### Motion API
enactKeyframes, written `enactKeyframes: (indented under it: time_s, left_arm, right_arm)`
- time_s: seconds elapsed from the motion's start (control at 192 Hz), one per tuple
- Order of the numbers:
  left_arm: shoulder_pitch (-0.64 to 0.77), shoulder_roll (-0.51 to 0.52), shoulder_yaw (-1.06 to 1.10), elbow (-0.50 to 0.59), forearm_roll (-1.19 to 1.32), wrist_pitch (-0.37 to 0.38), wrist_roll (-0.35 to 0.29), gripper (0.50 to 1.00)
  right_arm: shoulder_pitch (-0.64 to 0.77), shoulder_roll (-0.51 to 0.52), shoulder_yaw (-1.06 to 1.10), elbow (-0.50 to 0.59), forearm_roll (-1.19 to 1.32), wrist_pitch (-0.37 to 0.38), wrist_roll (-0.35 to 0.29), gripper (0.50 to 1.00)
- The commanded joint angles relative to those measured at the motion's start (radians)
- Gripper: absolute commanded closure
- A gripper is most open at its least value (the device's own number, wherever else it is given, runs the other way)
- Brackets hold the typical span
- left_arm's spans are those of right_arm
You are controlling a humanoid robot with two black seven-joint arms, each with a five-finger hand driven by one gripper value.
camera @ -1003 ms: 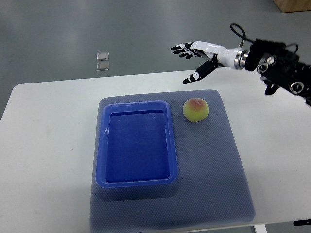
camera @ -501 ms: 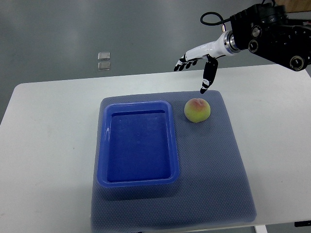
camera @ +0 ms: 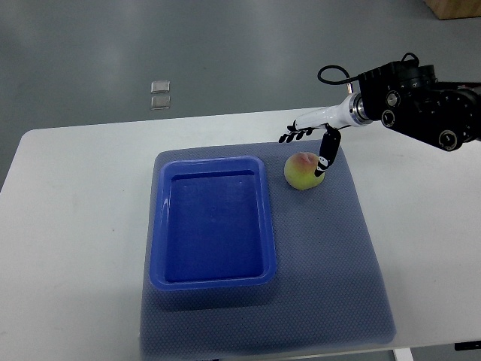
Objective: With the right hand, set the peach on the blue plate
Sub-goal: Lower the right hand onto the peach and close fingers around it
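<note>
A white table (camera: 75, 226) carries a grey mat (camera: 331, 286), with the blue plate (camera: 213, 226) on the mat's left half. The right hand (camera: 312, 143) hangs at the mat's far edge, fingers spread, thumb over the peach (camera: 302, 171) near the far right corner.

Yellow-green, pink-blushed peach (camera: 304, 171), blue plate (camera: 213, 223), grey-blue textured mat (camera: 338, 263), white table (camera: 75, 226).

You have even, diffuse overhead light. The white worktop (camera: 75, 226) is bright without glare. Shadows are soft; a faint one lies beside the peach (camera: 304, 171). Focus is adequate throughout, slightly grainy. The floor (camera: 225, 53) beyond the worktop's far edge shows dull sheen.
</note>
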Motion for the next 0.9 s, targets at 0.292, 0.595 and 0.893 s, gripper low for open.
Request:
enactKeyframes:
  time_s: [0.292, 0.595, 0.893]
  left_arm:
    - [0.0, 0.0, -0.002, 0.0, 0.0, 0.001, 0.001, 0.5]
    - [0.0, 0.0, -0.002, 0.003, 0.0, 0.001, 0.001, 0.5]
    - [0.0, 0.0, 0.0, 0.004, 0.0, 0.001, -0.001, 0.5]
  right_arm:
    - [-0.067, 0.063, -0.038, -0.051, -0.007, -0.097, 0.004, 0.566]
    - [-0.101, 0.08, -0.044, -0.082, -0.033, -0.153, 0.007, 0.911]
    - [-0.011, 0.022, -0.041, -0.021, -0.019, -0.095, 0.002, 1.0]
